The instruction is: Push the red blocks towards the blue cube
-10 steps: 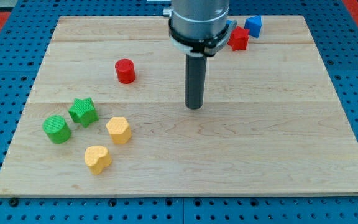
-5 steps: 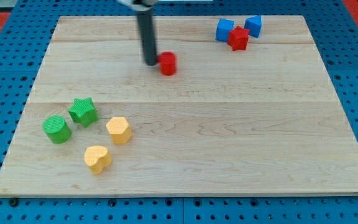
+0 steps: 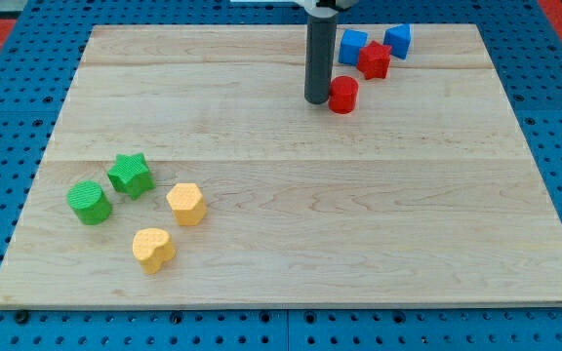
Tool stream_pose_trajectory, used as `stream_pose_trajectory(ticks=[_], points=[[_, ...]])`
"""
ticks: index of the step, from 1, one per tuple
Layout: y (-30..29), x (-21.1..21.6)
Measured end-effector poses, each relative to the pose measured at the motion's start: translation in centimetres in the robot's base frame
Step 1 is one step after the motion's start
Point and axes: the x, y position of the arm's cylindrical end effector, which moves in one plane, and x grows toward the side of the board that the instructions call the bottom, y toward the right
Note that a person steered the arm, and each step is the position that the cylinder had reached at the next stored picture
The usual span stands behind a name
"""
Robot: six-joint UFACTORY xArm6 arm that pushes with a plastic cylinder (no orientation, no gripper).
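Note:
A red cylinder [image 3: 343, 95] stands on the wooden board near the view's top, right of centre. My tip [image 3: 317, 99] sits just to its left, touching or nearly touching it. A red star-shaped block [image 3: 375, 60] lies up and to the right, between two blue blocks: a blue cube [image 3: 353, 46] to its upper left and another blue block [image 3: 397, 40] to its upper right. The red star touches or nearly touches both blue blocks.
At the view's lower left sit a green star [image 3: 130, 175], a green cylinder [image 3: 90, 202] and two yellow blocks [image 3: 186, 204] [image 3: 152, 248]. The wooden board [image 3: 291, 244] rests on a blue pegboard surface.
My tip has moved right across the board, pushing the red cylinder from the left-centre to just below the blue blocks. The other blocks have not moved.

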Motion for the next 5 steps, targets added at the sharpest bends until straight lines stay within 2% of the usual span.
stream_pose_trajectory(ticks=[1,3,5], points=[[1.1,2.6],[5.8,-1.4],[6.2,-0.4]])
